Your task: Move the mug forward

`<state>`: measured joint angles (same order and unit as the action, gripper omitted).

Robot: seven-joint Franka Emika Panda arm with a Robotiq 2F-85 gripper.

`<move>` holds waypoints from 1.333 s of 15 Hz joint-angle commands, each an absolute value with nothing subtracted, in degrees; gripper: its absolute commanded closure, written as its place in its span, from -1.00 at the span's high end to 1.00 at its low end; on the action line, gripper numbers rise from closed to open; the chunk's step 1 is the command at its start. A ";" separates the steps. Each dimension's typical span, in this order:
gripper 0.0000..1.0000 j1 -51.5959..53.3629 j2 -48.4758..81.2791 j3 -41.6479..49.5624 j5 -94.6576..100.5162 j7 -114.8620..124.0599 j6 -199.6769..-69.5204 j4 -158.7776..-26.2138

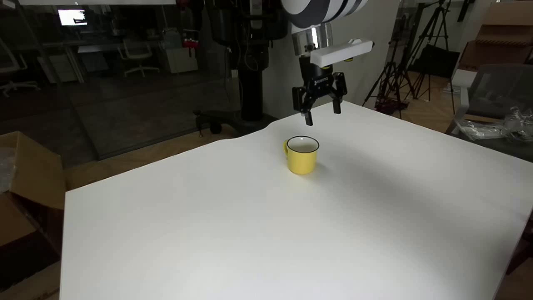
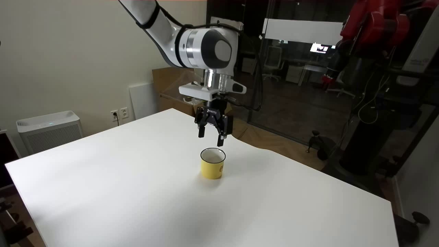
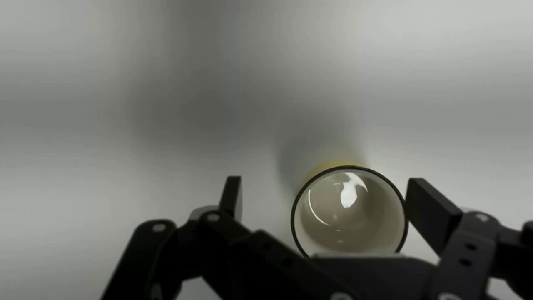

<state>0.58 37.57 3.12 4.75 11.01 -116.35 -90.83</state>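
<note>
The yellow mug [image 1: 302,162] stands upright on the white table, with a dark rim line and a pale interior. Its handle shows at its left side in this exterior view. In an exterior view, the mug [image 2: 211,169] shows a small print on its right side, and the handle is hidden. My gripper [image 1: 322,115] is open and empty, pointing down above the mug; the same gripper [image 2: 211,138] hangs over the rim. In the wrist view, the mug [image 3: 349,216] appears between the open fingers [image 3: 325,183], nearer the right finger. The gripper body covers the mug's lower edge there.
The white table [image 1: 200,221] also fills much of an exterior view [image 2: 130,192]. Beyond its edges stand a cardboard box [image 1: 37,171] and a white boxy appliance [image 2: 51,132]. A red robot arm [image 2: 377,27] stands behind.
</note>
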 commanded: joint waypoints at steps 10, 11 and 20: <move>1.00 3.35 44.23 2.69 3.65 12.03 -130.23 -88.67; 1.00 2.95 44.97 2.12 2.49 11.97 -132.69 -88.19; 1.00 1.78 49.16 -0.30 -5.59 11.41 -139.27 -87.75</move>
